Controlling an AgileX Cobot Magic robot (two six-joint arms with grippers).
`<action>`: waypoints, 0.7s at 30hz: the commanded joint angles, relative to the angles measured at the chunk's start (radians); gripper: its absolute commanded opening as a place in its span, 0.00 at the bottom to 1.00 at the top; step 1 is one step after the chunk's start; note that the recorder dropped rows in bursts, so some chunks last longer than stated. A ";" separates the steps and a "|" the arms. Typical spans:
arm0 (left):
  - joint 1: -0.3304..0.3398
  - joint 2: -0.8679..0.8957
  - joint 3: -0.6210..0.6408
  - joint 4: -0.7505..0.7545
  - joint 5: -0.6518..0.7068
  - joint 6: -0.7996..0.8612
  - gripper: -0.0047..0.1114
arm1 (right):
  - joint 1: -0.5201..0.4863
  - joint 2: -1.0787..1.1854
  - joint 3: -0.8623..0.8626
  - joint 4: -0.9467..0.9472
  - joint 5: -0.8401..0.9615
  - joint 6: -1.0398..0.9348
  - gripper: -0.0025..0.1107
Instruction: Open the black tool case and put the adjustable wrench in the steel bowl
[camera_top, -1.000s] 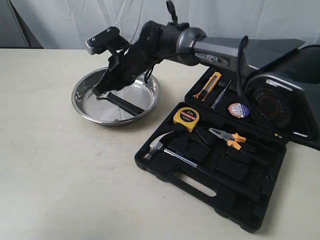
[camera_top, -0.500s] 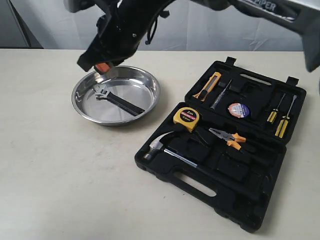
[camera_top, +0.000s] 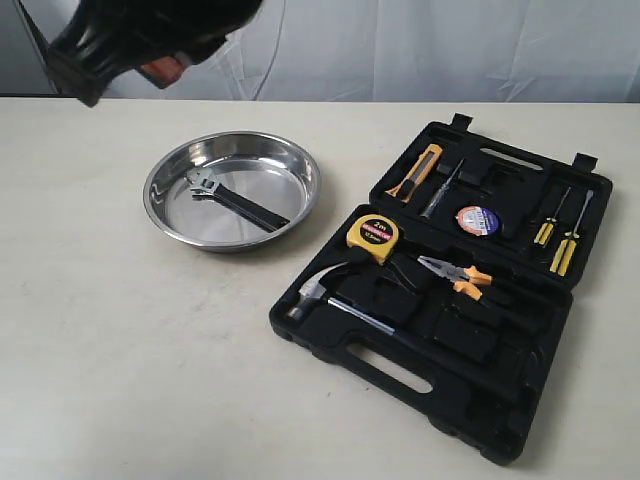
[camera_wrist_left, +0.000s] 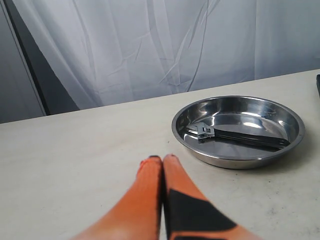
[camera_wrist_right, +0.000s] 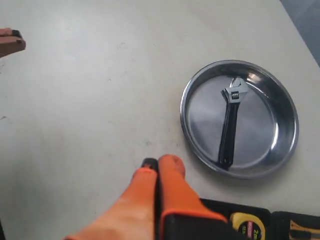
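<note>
The black tool case (camera_top: 470, 420) lies open at the right, lid flat behind it. The steel bowl (camera_top: 215, 228) stands to its left. Inside the bowl the adjustable wrench (camera_top: 236, 201) lies flat and free, silver head toward the left rim. My right gripper (camera_top: 165, 70) is a dark blur high at the upper left, above and apart from the bowl. In its wrist view the right gripper (camera_wrist_right: 159, 163) is shut and empty, with the wrench (camera_wrist_right: 230, 129) in the bowl (camera_wrist_right: 200, 110) below. My left gripper (camera_wrist_left: 162, 159) is shut and empty over bare table, short of the bowl (camera_wrist_left: 250, 117).
The case holds a yellow tape measure (camera_top: 373, 234), orange-handled pliers (camera_top: 455, 272), a claw hammer (camera_top: 325, 288), a utility knife (camera_top: 414, 171), a tape roll (camera_top: 478, 219) and yellow screwdrivers (camera_top: 560, 235). A white curtain hangs behind the table.
My right gripper has risen out of the bowl and swung up and left toward the camera. The wrench stays lying in the bowl, released.
</note>
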 joint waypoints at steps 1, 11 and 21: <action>-0.004 0.004 -0.002 -0.002 -0.006 0.000 0.04 | -0.001 -0.147 0.205 -0.080 -0.028 0.080 0.01; -0.004 0.004 -0.002 -0.002 -0.006 0.000 0.04 | -0.001 -0.562 0.725 -0.117 -0.195 0.247 0.01; -0.004 0.004 -0.002 -0.004 -0.008 0.000 0.04 | -0.001 -0.707 0.770 -0.068 -0.149 0.270 0.01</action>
